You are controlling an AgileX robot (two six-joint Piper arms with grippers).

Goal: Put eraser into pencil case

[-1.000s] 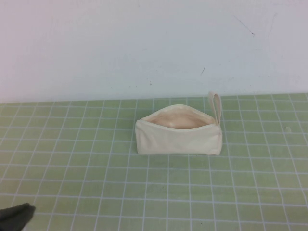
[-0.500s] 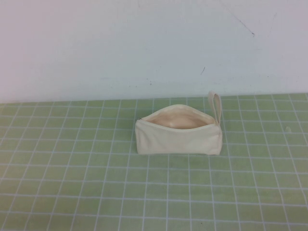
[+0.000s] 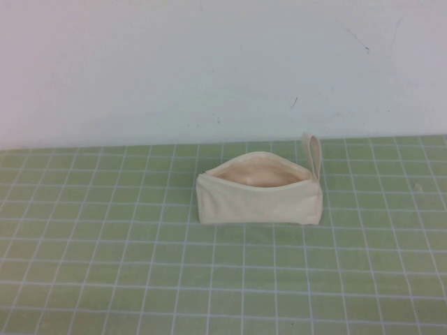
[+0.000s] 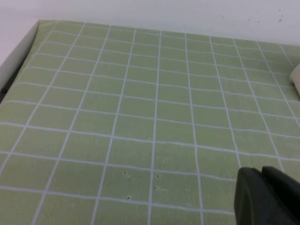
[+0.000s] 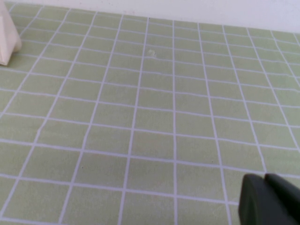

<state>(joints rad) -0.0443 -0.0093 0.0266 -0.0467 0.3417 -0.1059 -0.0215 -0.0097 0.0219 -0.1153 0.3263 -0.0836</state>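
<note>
Left gripper [image 4: 269,197] sits low over bare mat [image 3: 105,265]; whether it is wide or narrow, I cannot tell. The pencil case [image 3: 259,198] stands unzipped mid-table; the eraser is not visible, perhaps already inside. Right gripper [image 5: 269,201] likewise parked, unreadable. Likely next: zipping or nothing.

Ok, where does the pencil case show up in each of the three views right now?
High view: pencil case sits mid-mat, mouth open, loop at its right end.
Left wrist view: only a cream corner at the picture's edge.
Right wrist view: one cream end at the edge.
Shared landmark: the green grid mat.
</note>
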